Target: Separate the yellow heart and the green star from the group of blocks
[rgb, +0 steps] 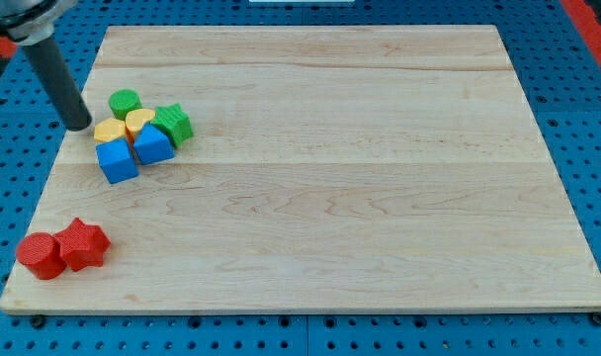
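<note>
A tight group of blocks sits at the board's upper left. The yellow heart [138, 122] lies in its middle, touching the green star [174, 125] on its right. A green cylinder [125, 103] is at the group's top, a yellow block [110, 131] at its left, and two blue blocks sit below, a cube [117, 159] and a triangular one [152, 144]. My tip [78, 126] rests at the board's left edge, just left of the yellow block and the green cylinder, with a small gap.
A red cylinder [40, 254] and a red star [82, 243] sit together at the board's lower left corner. The wooden board [330, 178] lies on a blue perforated table [4, 198].
</note>
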Controlling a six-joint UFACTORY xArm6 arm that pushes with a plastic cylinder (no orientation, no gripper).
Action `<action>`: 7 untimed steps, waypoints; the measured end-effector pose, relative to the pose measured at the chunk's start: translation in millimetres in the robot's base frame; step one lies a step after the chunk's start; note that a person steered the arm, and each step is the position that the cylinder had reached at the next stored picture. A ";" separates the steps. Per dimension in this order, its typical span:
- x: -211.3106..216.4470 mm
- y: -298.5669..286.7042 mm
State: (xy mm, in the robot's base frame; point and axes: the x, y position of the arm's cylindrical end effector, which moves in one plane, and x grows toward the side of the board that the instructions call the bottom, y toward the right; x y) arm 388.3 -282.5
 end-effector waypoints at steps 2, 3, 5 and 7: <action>21.1 18.2; 5.2 73.3; -32.5 186.3; -31.4 172.2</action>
State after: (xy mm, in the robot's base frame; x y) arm 356.9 -110.4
